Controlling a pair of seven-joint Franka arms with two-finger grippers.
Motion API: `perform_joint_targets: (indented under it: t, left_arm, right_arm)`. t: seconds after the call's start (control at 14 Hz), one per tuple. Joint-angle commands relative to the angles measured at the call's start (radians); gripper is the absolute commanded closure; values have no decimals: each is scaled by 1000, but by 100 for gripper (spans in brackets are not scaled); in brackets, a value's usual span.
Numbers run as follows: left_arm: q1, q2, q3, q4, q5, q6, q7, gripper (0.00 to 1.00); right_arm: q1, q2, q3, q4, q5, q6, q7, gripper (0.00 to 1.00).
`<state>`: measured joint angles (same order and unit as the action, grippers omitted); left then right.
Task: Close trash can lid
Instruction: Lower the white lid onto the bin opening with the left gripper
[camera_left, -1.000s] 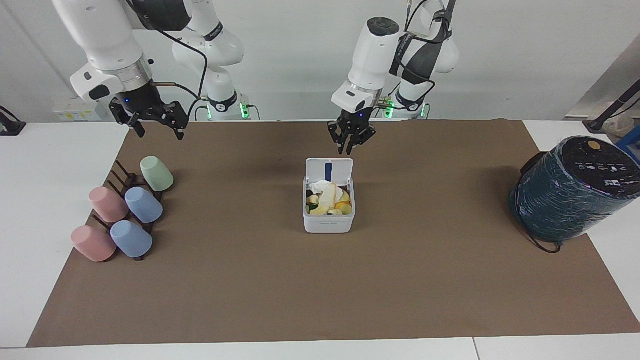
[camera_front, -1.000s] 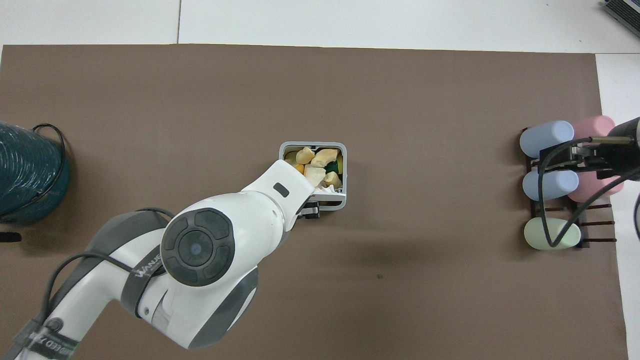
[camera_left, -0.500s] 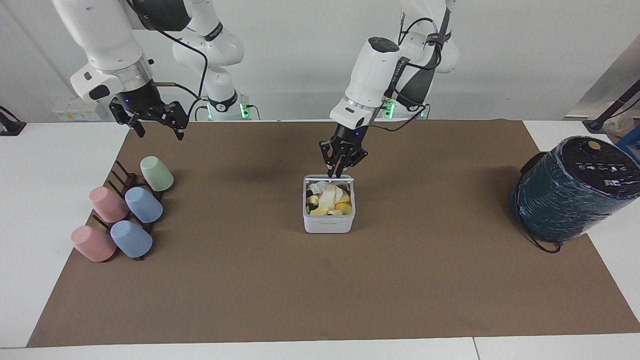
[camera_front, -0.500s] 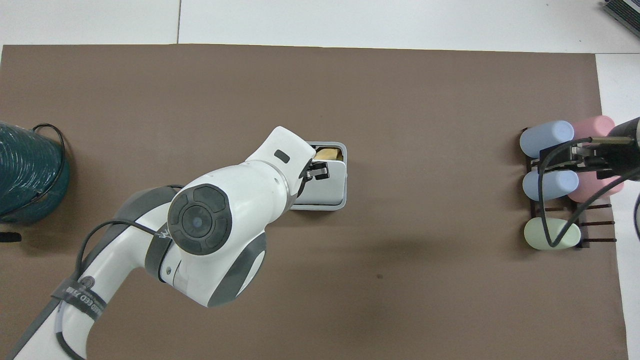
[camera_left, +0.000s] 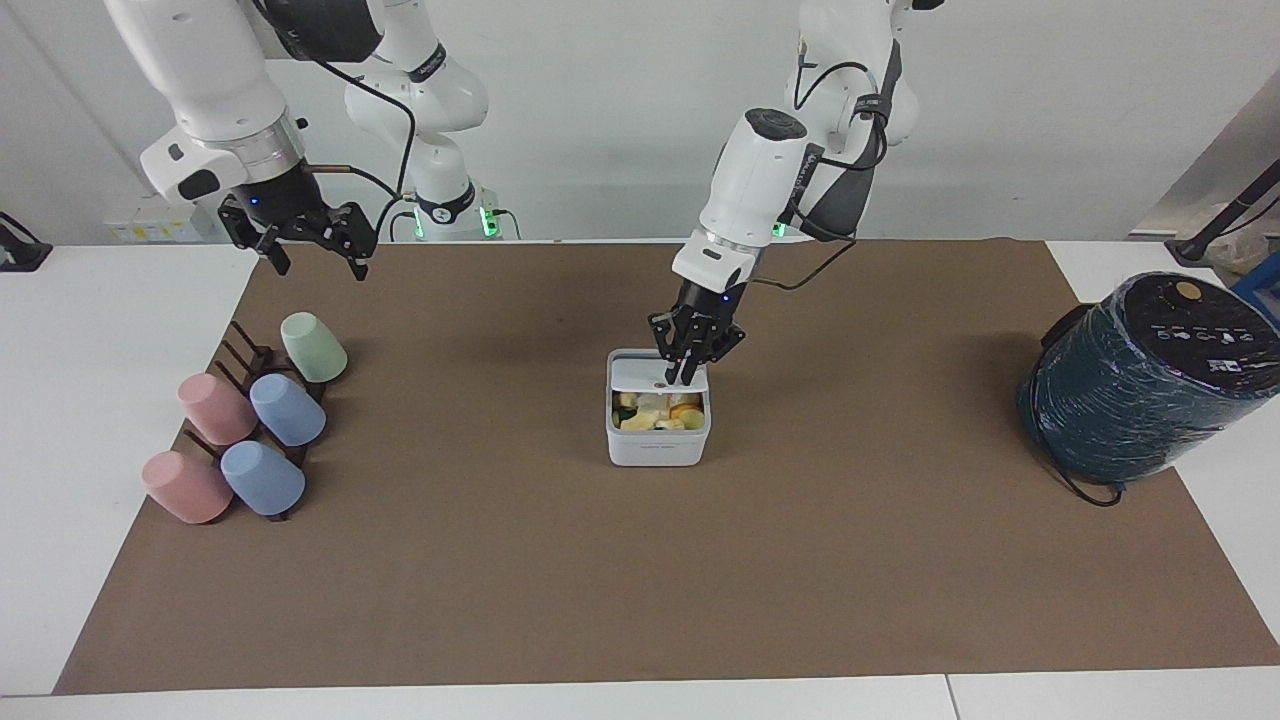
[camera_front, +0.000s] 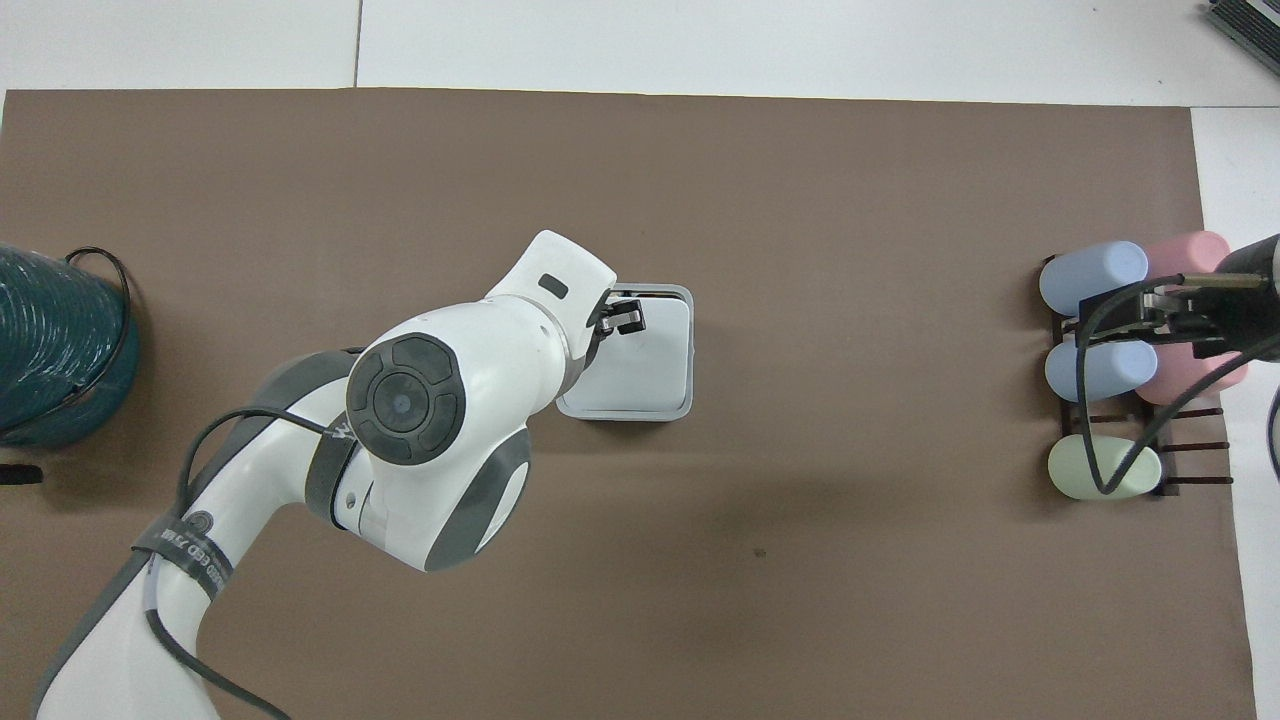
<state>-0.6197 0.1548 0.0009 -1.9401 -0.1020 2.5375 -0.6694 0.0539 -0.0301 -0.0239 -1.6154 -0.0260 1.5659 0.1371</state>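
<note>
Pressing down w/ tips slightly apart, left claw (camera_left: 685, 377) rests on lid (camera_left: 640, 374), hiding its edge; lid part-lowered over trash can (camera_left: 657, 440) mid-worktop, front text unreadable. Right claw (camera_left: 315, 252) spread, holding nothing, waits over worktop corner near cups (camera_left: 288, 409).

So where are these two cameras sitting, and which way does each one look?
Facing view: high across the table, looking toward the robots; both arms show, left tool on the lid, right tool waiting above the cup rack.
Overhead view: above the robots' end, looking steeply down; the left arm covers part of the trash can.
Both share the trash can, lid and cups, half a turn apart.
</note>
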Motion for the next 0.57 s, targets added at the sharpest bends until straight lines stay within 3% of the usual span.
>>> perform_joint_targets:
  t: [0.0, 0.14, 0.5]
  left_arm:
    - [-3, 64, -2, 9, -13, 59, 7, 79]
    - [-5, 91, -2, 9, -13, 81, 8, 87]
    - [-5, 123, -2, 9, -13, 87, 44, 88]
  right_arm:
    - [-3, -5, -2, -6, 5, -9, -24, 0]
    - [-3, -5, -2, -6, 5, -9, -25, 0]
    - [-2, -5, -2, -6, 5, -9, -24, 0]
